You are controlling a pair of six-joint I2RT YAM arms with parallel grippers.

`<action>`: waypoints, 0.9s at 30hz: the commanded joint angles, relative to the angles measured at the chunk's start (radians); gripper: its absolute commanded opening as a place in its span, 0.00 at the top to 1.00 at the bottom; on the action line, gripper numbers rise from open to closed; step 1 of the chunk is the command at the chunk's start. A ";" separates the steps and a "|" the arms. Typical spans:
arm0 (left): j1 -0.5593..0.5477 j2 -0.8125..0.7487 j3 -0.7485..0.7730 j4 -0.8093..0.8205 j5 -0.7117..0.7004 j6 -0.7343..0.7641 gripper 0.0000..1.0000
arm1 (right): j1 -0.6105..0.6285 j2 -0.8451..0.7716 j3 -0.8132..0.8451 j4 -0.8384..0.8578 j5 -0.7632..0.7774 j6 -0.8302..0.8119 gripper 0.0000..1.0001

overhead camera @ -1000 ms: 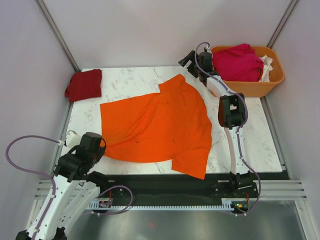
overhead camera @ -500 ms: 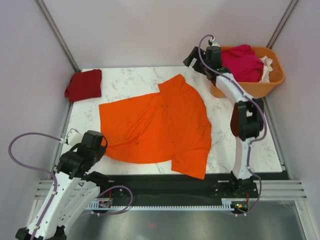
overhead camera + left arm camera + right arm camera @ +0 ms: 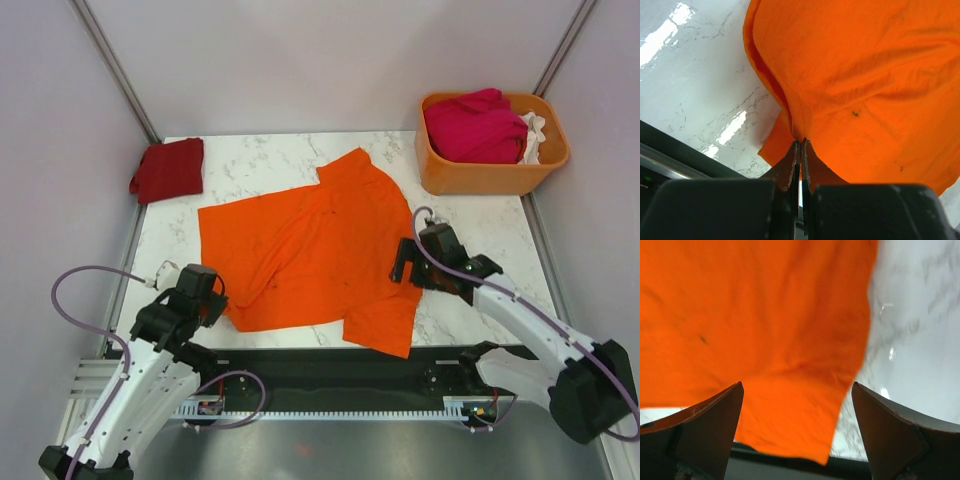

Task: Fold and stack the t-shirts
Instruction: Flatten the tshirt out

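Table (image 3: 260, 165) with a white, grey-veined marble top, seen from above. Its glossy surface also shows in the left wrist view (image 3: 690, 75) and the right wrist view (image 3: 920, 315). An orange plastic basket (image 3: 480, 178), rounded at the corners, stands upright at the far right corner. Pale lilac wall panels (image 3: 300, 60) enclose the back and sides, joined by slanting metal posts (image 3: 115, 70). Along the near edge lie a black strip (image 3: 300, 362), a slotted metal rail (image 3: 330, 411) and a grey floor plate (image 3: 350, 450).

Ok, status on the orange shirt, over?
Left fingers shut on orange t-shirt, near-left edge. Right fingers open, over its right side. Nothing in the way.
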 commanded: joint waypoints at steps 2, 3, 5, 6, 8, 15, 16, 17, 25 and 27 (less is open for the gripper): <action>-0.004 -0.021 -0.011 0.070 0.024 0.010 0.98 | 0.065 -0.225 -0.134 -0.164 -0.026 0.179 0.02; -0.004 -0.031 -0.012 0.070 0.024 0.014 0.98 | 0.083 -0.250 -0.151 -0.183 -0.035 0.198 0.02; -0.004 -0.047 -0.017 0.070 0.029 0.020 0.98 | 0.157 -0.314 -0.198 -0.229 -0.053 0.264 0.02; -0.004 -0.054 -0.020 0.070 0.032 0.020 0.98 | 0.183 -0.333 -0.208 -0.244 -0.054 0.291 0.02; -0.004 -0.074 -0.035 0.072 0.042 0.012 0.98 | 0.264 -0.391 -0.241 -0.272 -0.041 0.372 0.02; -0.004 -0.050 -0.034 0.070 0.033 0.015 0.98 | 0.439 -0.333 -0.383 -0.148 -0.046 0.485 0.02; -0.004 -0.048 -0.034 0.072 0.032 0.014 0.98 | 0.452 -0.319 -0.389 -0.128 -0.040 0.483 0.02; -0.004 -0.051 -0.032 0.072 0.032 0.015 0.98 | 0.453 -0.292 -0.393 -0.102 -0.035 0.480 0.03; -0.004 -0.047 -0.030 0.072 0.026 0.024 0.98 | 0.453 -0.318 -0.384 -0.036 0.123 0.459 0.28; -0.004 -0.045 -0.029 0.072 0.024 0.024 0.98 | 0.453 -0.322 -0.389 -0.013 0.127 0.457 0.38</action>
